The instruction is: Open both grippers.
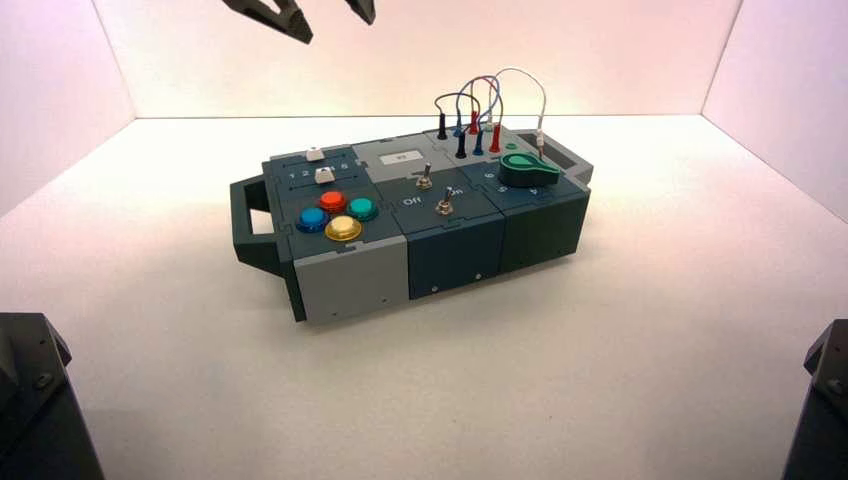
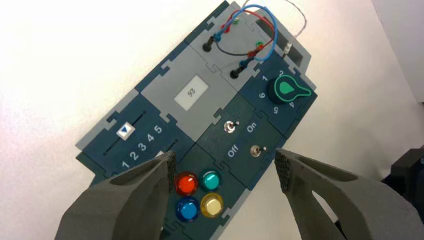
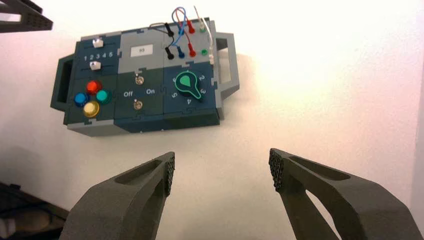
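Note:
My left gripper hangs high above the back left of the box, fingers wide apart and empty. In the left wrist view the left gripper frames the red, green, blue and yellow buttons far below. My right gripper is open and empty, held well back from the box's front over bare table. It does not show in the high view.
The box stands turned a little, with handles at both ends. It bears two sliders, a display reading 93, two toggle switches, a green knob and looped wires. Dark arm bases sit at the near corners.

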Controlling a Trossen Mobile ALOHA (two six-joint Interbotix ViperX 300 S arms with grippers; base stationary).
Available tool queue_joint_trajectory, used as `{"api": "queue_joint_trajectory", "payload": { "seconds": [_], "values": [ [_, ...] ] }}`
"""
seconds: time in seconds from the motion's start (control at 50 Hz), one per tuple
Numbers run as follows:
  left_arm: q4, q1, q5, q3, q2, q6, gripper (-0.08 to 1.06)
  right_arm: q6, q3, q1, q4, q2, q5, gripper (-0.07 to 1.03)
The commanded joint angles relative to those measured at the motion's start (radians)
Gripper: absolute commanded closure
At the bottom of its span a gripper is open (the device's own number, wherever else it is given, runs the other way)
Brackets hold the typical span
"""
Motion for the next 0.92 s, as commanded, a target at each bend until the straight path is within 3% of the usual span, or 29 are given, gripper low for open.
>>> {"api": "queue_joint_trajectory", "payload": {
  "seconds": [0.02, 0.92],
  "values": [
    [0.0, 0.006, -0.012, -0.037, -0.002, 0.005, -0.05, 0.002, -0.015, 0.0, 0.002, 0.006, -0.011, -0.02],
    [-0.005, 0.005, -0.002, -0.051, 0.009, 0.0, -0.05, 0.003, -0.015, 0.0, 0.002, 0.009, -0.002, -0.02]
  ]
}}
